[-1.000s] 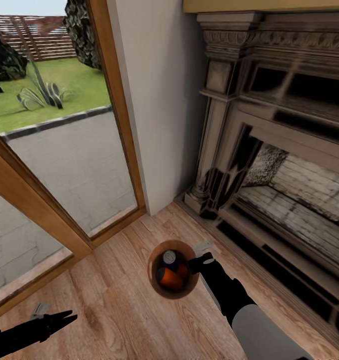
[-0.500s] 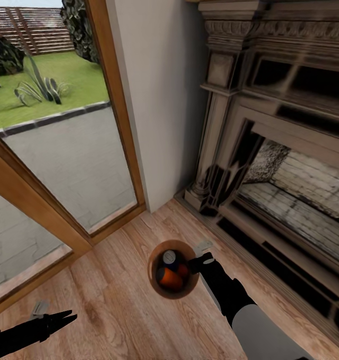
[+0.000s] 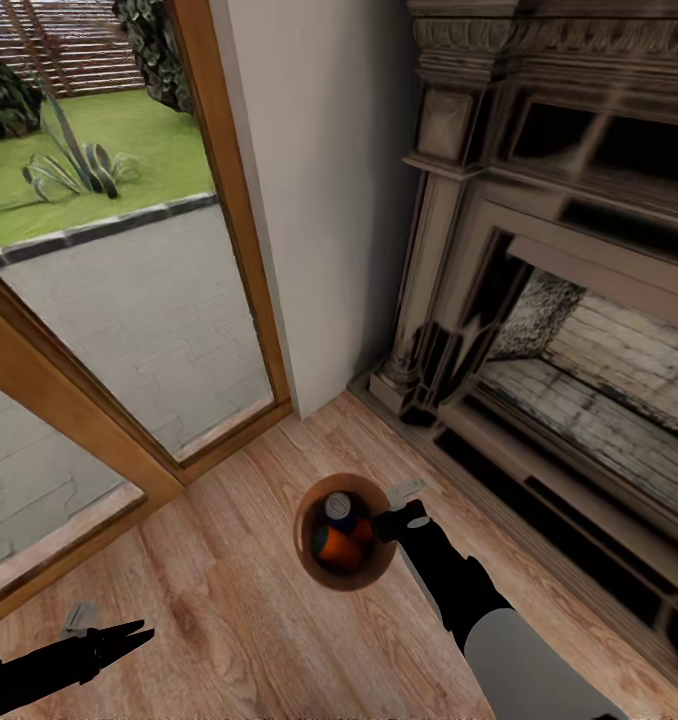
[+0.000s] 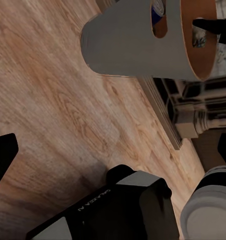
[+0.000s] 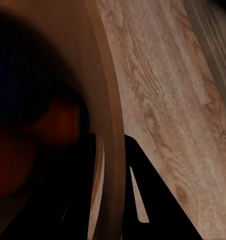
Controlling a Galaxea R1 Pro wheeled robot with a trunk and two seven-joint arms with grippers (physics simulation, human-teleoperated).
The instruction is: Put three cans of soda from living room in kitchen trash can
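Light wood floor (image 3: 229,600) runs up to a carved dark fireplace surround (image 3: 539,250) on one side and a wood-framed glass door (image 3: 109,330) on the other, with paving and lawn beyond the glass. Between them, just in front of the white wall corner, the tash can (image 3: 309,560) hangs at the end of the right arm, its copper rim pinched by the right gripper (image 3: 391,524): the right wrist view shows one dark finger inside the wall and one outside it, pressed onto the rim. Inside the bin lie the cans of soda, a dark blue one with a silvery top (image 3: 339,508) and orange ones (image 3: 341,548) beside it, touching each other. How many orange cans there are cannot be told exactly. The left gripper (image 3: 129,635) sits low at the near left, well apart from the bin, fingers wide open and holding nothing. From the left wrist view the bin's grey outer wall (image 4: 138,45) shows above the floorboards.
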